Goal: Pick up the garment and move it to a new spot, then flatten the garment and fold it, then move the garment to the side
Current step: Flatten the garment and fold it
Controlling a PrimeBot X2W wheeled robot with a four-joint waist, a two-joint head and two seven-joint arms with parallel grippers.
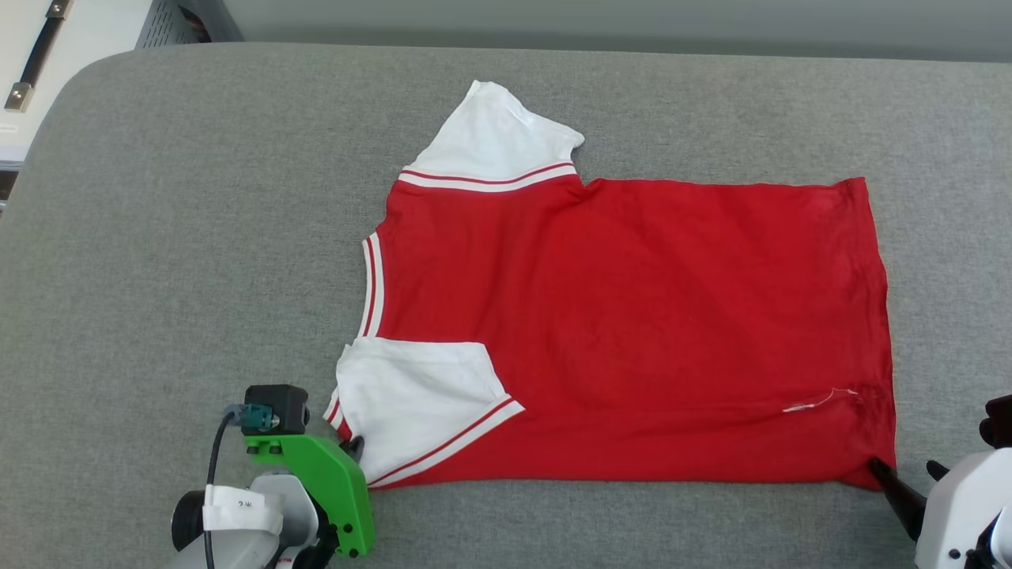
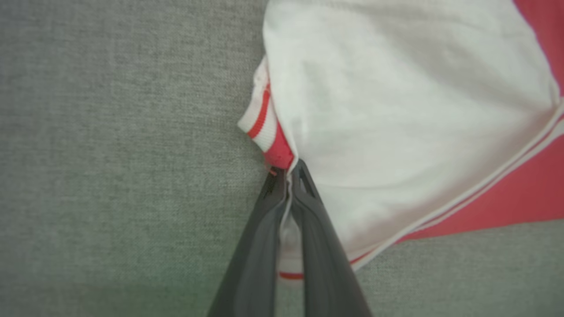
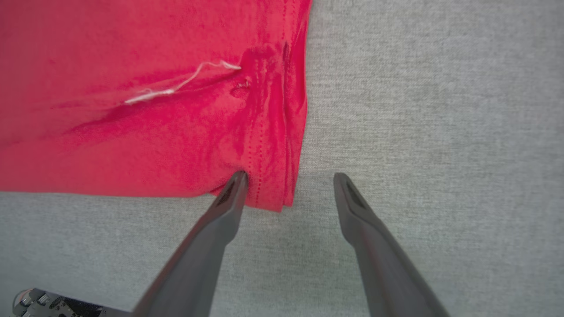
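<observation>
The garment [image 1: 632, 316] lies spread on the grey table, plain red side up, neck to the left and hem to the right. One white sleeve points to the far side; the near white sleeve [image 1: 411, 403] is folded over the red body. My left gripper [image 2: 288, 169] is shut on the near sleeve's edge [image 2: 282, 154], white cloth pinched between its fingers; in the head view its tip [image 1: 356, 446] sits at the garment's near left corner. My right gripper [image 3: 288, 178] stands open at the near hem corner [image 3: 273, 193], the left finger touching the cloth, the other on bare table.
Grey fabric table [image 1: 198, 237] extends widely to the left and beyond the garment. A loose white thread [image 1: 818, 399] lies near the hem corner. A pale cabinet with a dark handle [image 1: 35, 55] stands past the table's far left corner.
</observation>
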